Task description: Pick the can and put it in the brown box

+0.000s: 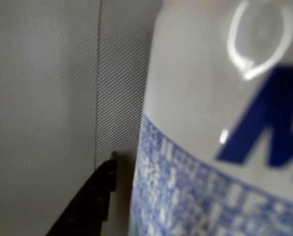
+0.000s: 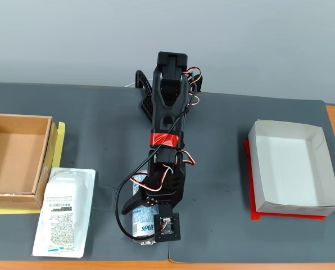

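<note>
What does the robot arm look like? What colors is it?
The arm is made of black plastic pieces. A band of red tape wraps around its middle. Thin red, white and black wires loop along it, and a thicker black cable curves off beside the black gripper.

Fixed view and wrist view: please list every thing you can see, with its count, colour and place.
can: one, white with blue print, lying on the mat at front centre under the fingers
brown box: one, brown cardboard, left edge
wrapped package: one, white with barcode label, front left beside the brown box
paper tray: one, white, on a red sheet, right side
mat: dark grey, covers the table
arm: one, black, centre
fingers: black, close beside the can; grip unclear
</note>
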Controlling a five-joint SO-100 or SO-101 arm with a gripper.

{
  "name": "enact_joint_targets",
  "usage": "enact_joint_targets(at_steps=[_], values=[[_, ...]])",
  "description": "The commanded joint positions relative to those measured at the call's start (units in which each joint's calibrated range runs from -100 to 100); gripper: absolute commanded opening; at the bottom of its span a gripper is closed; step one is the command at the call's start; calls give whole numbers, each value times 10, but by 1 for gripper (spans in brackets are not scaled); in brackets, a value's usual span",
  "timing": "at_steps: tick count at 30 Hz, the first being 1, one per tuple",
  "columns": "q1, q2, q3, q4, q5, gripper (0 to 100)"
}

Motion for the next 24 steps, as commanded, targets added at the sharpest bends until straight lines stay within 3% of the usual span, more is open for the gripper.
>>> enact_joint_targets(at_steps=[1,12,19,24], values=[[6,-3,-23,-6,1,43],[10,-3,-20,3,0,43],[20,-3,-20,2,1,19],[27,-5,-20,3,1,10]])
